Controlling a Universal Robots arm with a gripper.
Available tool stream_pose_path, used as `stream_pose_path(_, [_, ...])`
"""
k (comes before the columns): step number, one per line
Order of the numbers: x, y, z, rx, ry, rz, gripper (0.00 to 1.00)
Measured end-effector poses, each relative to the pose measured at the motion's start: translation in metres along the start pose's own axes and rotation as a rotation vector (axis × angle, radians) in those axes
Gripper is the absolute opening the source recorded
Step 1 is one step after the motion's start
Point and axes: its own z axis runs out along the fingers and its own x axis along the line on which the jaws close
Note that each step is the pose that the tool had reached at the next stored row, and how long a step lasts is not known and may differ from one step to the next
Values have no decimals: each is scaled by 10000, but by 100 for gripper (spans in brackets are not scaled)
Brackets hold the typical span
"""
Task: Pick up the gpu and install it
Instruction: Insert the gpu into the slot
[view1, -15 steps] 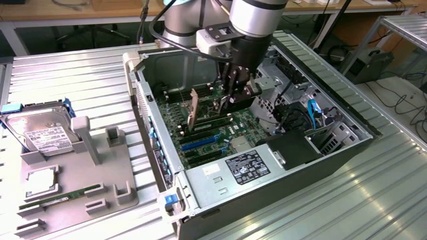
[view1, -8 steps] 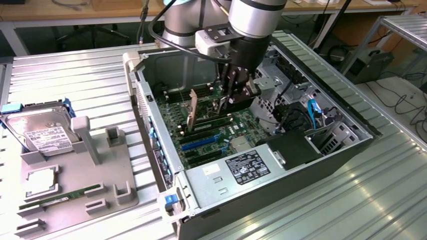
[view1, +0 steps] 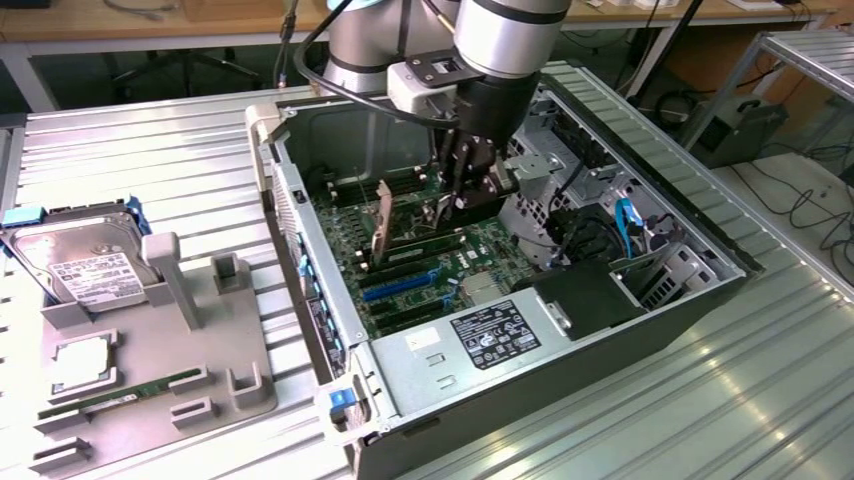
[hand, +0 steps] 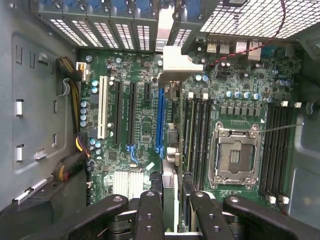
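Right now my claw (view1: 461, 200) grips the gpu (hand: 170, 150) by its top edge, upright inside the case (view1: 694, 290), toward twelve o'clock over the motherboard (view1: 427, 265). Stiff, probably fragile; edges only.

Green motherboard (hand: 145, 125) with blue slot (hand: 160, 120); black gripper (hand: 170, 210); silver case (view1: 694, 215)

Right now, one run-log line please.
claw: shut on gpu | gpu: on edge inside case, over motherboard | hard drive: in tray
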Motion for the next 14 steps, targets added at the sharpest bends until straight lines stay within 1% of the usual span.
stream_pose_path(14, [-2, 43, 18, 0, 0, 0, 26])
